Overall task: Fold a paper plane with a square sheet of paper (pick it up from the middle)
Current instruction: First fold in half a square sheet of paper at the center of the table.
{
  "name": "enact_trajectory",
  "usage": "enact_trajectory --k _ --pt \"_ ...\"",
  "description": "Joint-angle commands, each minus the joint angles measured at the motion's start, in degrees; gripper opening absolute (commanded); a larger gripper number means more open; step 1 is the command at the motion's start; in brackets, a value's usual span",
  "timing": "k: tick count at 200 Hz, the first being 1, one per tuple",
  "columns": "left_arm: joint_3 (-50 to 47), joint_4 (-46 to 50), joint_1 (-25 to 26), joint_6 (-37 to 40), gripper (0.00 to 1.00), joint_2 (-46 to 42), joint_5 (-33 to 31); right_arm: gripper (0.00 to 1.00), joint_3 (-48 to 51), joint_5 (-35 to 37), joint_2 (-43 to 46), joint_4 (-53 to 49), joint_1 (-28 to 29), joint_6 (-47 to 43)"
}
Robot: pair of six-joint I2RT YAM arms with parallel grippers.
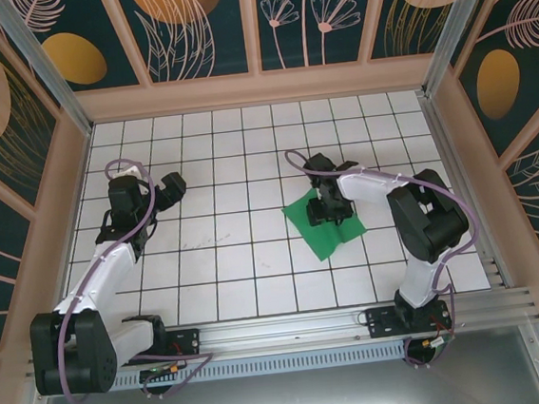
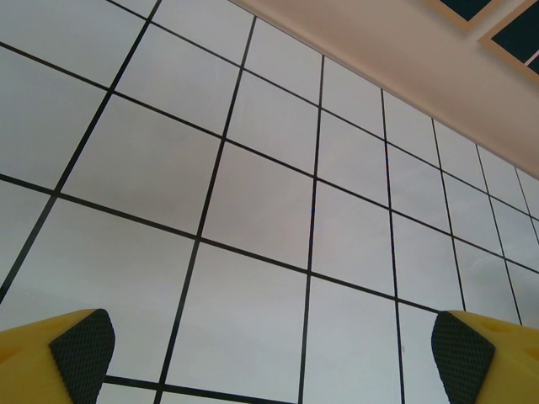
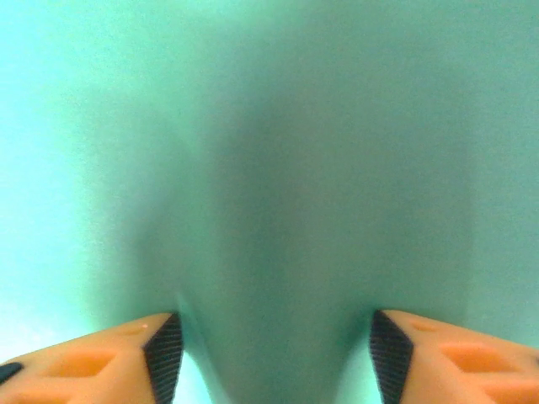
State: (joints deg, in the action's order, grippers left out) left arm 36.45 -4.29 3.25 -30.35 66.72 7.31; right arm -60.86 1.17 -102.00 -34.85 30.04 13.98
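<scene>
Green sheet (image 1: 316,236) lies unfolded toward three o'clock on the bench (image 1: 228,263). Right gripper (image 1: 328,208) presses its middle, jaws half apart, grip unclear. Left gripper (image 1: 171,189) hovers wide at nine o'clock. Every fold remains.

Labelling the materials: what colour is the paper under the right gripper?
The paper is plain bright green, unmarked; clearest in the top external view.

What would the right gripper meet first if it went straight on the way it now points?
The square sheet of paper, directly ahead of the right gripper, possibly touching it; depth is unclear.
</scene>
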Motion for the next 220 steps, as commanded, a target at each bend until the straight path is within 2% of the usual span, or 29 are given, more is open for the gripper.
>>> enact_trajectory --k 1,12,25,58,83,101,127,168,201,220 --pt "2.0 0.6 -0.4 -1.6 0.99 0.6 0.7 0.49 0.7 -5.3 -0.6 2.9 -0.6 0.2" --pt "2.4 0.9 -0.4 -2.5 0.99 1.2 2.1 0.4 0.6 -9.5 0.0 4.7 -0.5 1.4" --pt "2.9 1.3 -0.4 -3.5 0.98 2.4 4.9 0.36 0.5 -14.4 1.2 7.6 -0.5 4.2" --pt "2.4 0.9 -0.4 -7.0 0.99 4.3 10.7 0.35 0.3 -27.1 4.8 18.3 -0.1 13.7" --pt "0.4 -1.3 -0.4 -11.0 0.98 3.9 13.4 0.35 3.0 -37.4 7.6 33.0 -0.1 23.1" --pt "-1.9 -5.3 -0.3 -15.7 0.99 4.1 17.6 0.35 5.2 -41.9 7.9 42.4 -0.1 29.5" --pt "-6.9 -15.6 1.2 -23.4 0.98 4.4 23.7 0.37 6.7 -43.6 5.5 47.0 -0.4 34.1" --pt "-9.8 -22.5 7.7 -28.2 0.98 5.8 24.0 0.39 10.3 -44.5 1.0 53.1 -1.6 40.0" --pt "-12.2 -33.5 12.4 -34.7 0.91 11.0 26.2 0.43 11.9 -45.5 -0.9 56.1 -2.0 42.6" --pt "-12.1 -36.3 15.2 -36.4 0.85 13.6 26.0 0.45 12.9 -45.9 -1.2 57.7 -2.3 44.0"
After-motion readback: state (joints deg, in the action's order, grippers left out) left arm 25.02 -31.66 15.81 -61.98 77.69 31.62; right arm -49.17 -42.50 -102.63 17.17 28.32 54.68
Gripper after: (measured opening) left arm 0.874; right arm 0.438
